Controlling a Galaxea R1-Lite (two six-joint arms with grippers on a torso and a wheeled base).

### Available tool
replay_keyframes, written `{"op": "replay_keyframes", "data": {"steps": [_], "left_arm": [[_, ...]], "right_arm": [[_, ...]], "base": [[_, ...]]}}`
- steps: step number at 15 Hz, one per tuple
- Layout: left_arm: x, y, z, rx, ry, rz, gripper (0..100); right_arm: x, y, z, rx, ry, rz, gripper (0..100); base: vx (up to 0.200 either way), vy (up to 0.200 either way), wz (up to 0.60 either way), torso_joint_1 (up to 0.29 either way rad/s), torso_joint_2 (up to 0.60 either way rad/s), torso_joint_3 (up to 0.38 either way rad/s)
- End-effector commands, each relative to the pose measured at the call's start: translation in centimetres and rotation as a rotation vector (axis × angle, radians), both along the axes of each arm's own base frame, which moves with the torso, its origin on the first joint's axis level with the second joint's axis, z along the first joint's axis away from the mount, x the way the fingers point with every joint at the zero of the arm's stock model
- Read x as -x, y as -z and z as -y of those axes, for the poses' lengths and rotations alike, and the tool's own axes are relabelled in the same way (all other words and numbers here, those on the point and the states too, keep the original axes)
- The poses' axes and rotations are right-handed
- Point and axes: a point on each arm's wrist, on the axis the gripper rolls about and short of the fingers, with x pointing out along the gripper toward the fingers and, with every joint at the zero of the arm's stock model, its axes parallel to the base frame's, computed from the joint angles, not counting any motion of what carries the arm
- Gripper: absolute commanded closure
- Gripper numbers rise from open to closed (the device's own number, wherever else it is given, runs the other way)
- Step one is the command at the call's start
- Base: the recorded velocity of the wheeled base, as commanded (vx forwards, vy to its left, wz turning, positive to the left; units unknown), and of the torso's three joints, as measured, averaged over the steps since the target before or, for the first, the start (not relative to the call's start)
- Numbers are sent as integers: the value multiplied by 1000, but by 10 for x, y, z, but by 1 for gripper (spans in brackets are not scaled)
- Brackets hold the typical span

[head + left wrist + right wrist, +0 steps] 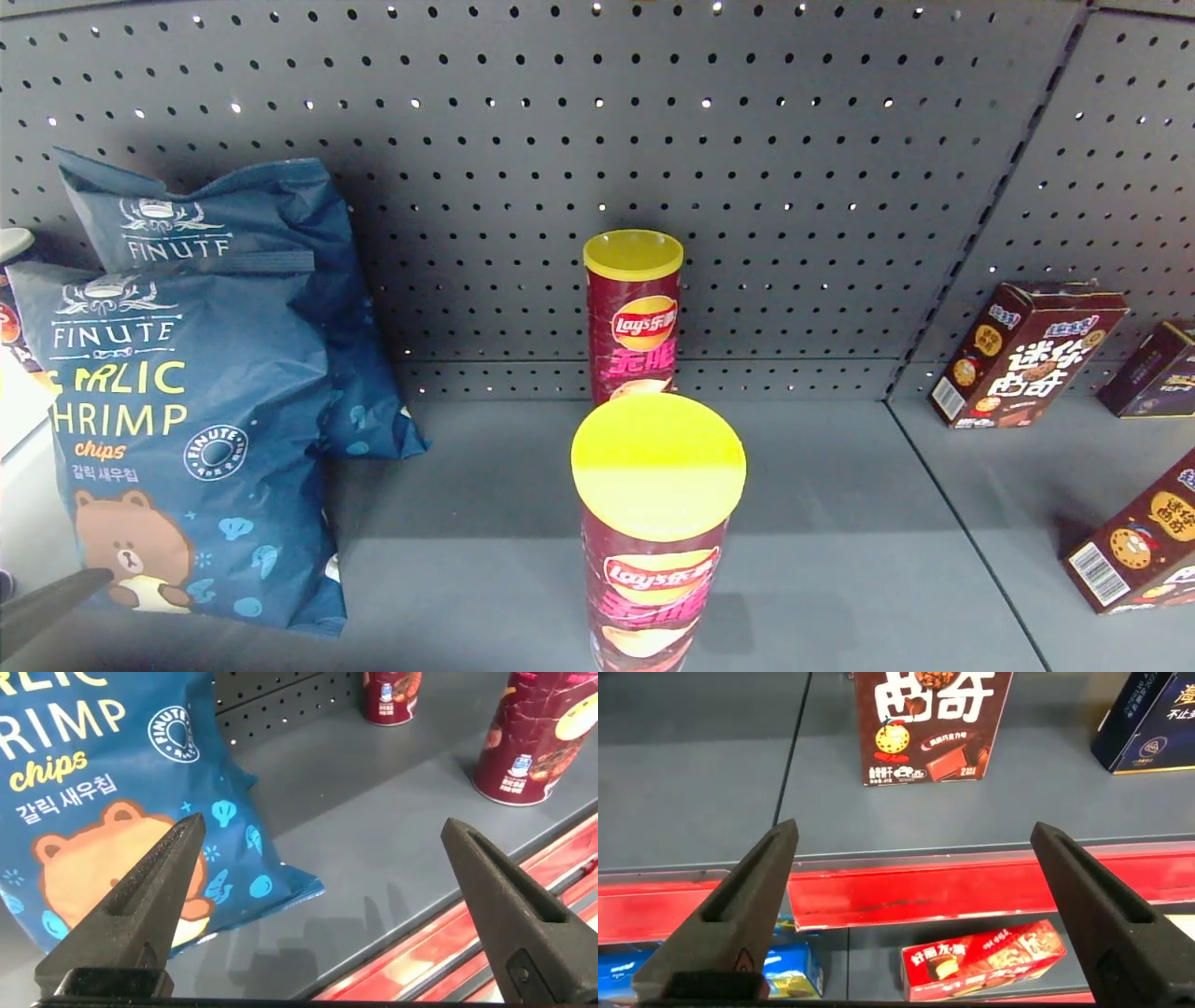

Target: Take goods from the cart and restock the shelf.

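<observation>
1. Grey pegboard (pixel 803 187) backs the grey shelf (pixel 840 560); red rail (pixel 971 882) runs along the shelf's front edge.
2. Front chip can (pixel 658 523), yellow lid, upright near shelf front, approx. mid; rear chip can (pixel 633 317) upright behind it, at the pegboard.
3. Blue shrimp-chip bags (pixel 187 420) on the cans' left, one behind the other, leaning back.
4. Brown cookie boxes (pixel 1022 355) in next bay, right side.
5. L gripper (pixel 322 824): fingers spread wide, gripping nothing, just off shelf edge near front bag's bottom corner.
6. R gripper (pixel 915 829): spread wide, gripping nothing, facing the rail below a cookie box; red snack box (pixel 985 957) on lower shelf.
</observation>
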Motion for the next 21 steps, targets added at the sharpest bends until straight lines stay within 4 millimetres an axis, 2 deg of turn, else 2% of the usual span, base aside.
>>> {"op": "replay_keyframes", "data": {"steps": [1, 2, 3, 4, 6, 7, 8, 9, 10, 11, 12, 21], "left_arm": [[-5, -9, 2, 0, -27, -9, 0], [-5, -1, -2, -37, -144, -45, 0], [-5, -1, -2, -37, -144, -45, 0], [4, 15, -8, -105, -180, -148, 0], [15, 26, -14, -111, -211, -174, 0], [33, 49, -21, -102, -353, -168, 0], [34, 73, -20, -115, -370, -189, 0], [39, 73, -16, -57, -295, -74, 0], [43, 75, -16, -44, -293, -62, 0], [50, 77, -14, 0, -378, 5, 0], [55, 77, -15, 62, -379, 53, 0], [55, 77, -15, 94, -370, 61, 0]], "right_arm": [[0, 0, 0, 0, 0, 2, 0], [0, 0, 0, 0, 0, 2, 0], [0, 0, 0, 0, 0, 2, 0], [0, 0, 0, 0, -2, 2, 0], [0, 0, 0, 0, 0, 2, 0], [0, 0, 0, 0, 0, 2, 0], [0, 0, 0, -1, 0, 2, 0], [0, 0, 0, 0, 0, 2, 0], [0, 0, 0, 0, 0, 2, 0], [0, 0, 0, 0, 0, 2, 0], [0, 0, 0, 0, 0, 2, 0], [0, 0, 0, 0, 0, 2, 0]], "base": [[0, 0, 0, 0, 0, 0], [0, 0, 0, 0, 0, 0], [0, 0, 0, 0, 0, 0], [0, 0, 0, 0, 0, 0], [0, 0, 0, 0, 0, 0], [0, 0, 0, 0, 0, 0], [0, 0, 0, 0, 0, 0], [0, 0, 0, 0, 0, 0], [0, 0, 0, 0, 0, 0], [0, 0, 0, 0, 0, 0], [0, 0, 0, 0, 0, 0], [0, 0, 0, 0, 0, 0]]}}
